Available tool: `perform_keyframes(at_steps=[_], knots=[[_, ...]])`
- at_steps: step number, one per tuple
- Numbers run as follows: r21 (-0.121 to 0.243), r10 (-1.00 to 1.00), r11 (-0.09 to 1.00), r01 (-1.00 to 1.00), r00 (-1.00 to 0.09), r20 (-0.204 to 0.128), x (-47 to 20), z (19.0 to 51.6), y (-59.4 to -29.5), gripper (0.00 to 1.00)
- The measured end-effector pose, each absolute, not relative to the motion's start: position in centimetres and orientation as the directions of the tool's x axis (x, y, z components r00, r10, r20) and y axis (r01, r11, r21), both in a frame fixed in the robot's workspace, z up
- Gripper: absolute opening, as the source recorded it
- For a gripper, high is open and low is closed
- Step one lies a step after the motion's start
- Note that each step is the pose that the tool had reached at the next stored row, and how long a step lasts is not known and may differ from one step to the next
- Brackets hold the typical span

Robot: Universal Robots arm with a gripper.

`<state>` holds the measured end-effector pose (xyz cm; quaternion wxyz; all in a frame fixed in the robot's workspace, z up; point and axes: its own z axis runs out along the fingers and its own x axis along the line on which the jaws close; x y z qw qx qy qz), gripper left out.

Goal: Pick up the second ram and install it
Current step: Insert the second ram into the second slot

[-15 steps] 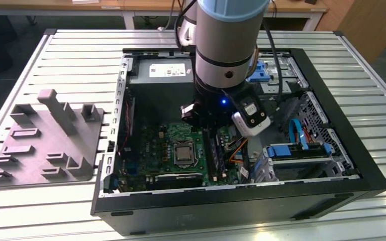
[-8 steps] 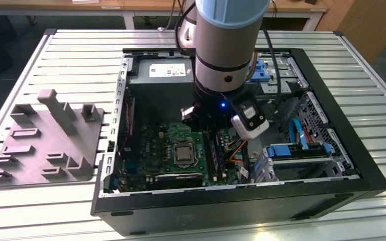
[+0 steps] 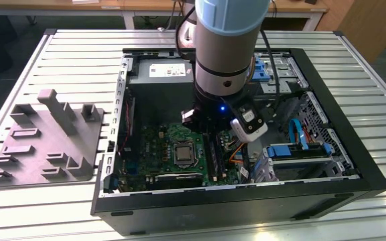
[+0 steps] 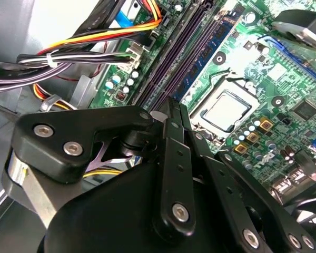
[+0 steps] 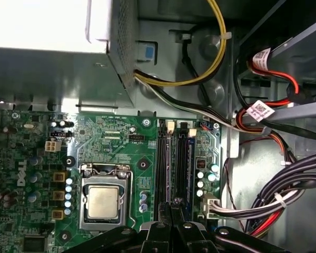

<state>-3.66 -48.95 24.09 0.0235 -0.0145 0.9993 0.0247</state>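
Ram stick stands on edge, running along the slots. My arm's vertical, end effector closed beside it.

grey holder block on slatted table | open case beside | motherboard inside

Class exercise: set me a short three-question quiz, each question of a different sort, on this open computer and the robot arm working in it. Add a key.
1. True or false: the grey holder block stands inside the computer case.
2. The gripper is: A over the grey holder block, B over the memory slots, C outside the computer case.
3. Fill in: the motherboard is ___ in colour.
Key: 1 false, it stands on the table beside the case, at the exterior view's left; 2 B; 3 green.
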Motion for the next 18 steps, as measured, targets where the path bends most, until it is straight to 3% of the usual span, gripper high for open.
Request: perform_keyframes(at_steps=[18], knots=[[0.051, -0.028, 0.998, -0.030, -0.998, -0.048, -3.7, 22.9, -48.8, 0.11]])
